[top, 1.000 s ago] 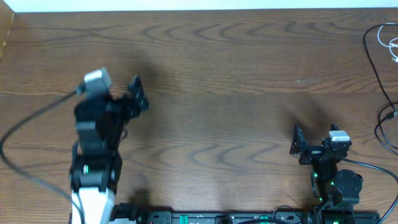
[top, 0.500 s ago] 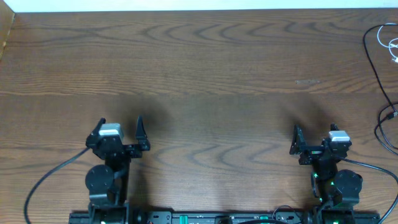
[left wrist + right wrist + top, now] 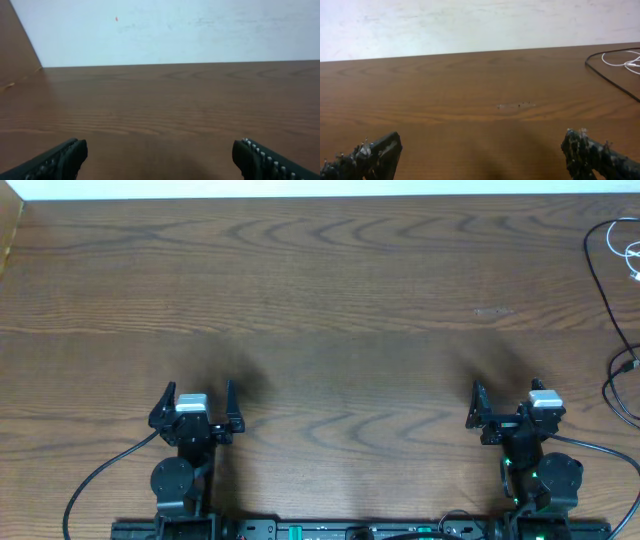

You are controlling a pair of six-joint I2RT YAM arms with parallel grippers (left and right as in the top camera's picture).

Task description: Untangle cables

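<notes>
Cables (image 3: pixel 600 282): thin, limp cords, a black one (image 3: pixel 609 80) and a white one (image 3: pixel 616 64). They lie in loose curves at the right edge of the overhead frame and are partly cut off, so I cannot tell whether any knot remains. Within the last second my left gripper (image 3: pixel 195 402) has drawn back from left of centre to its base at lower left. The right gripper (image 3: pixel 508 402), at lower right, has not moved. Both have their fingers spread wide and hold nothing, well apart from the cords. I judge this a rest pose, with no untangling in hand. The table (image 3: pixel 330 300) is flat brown wood grain with a small scuff (image 3: pixel 516 105), and the finger pads (image 3: pixel 260 157) are black and ribbed.
</notes>
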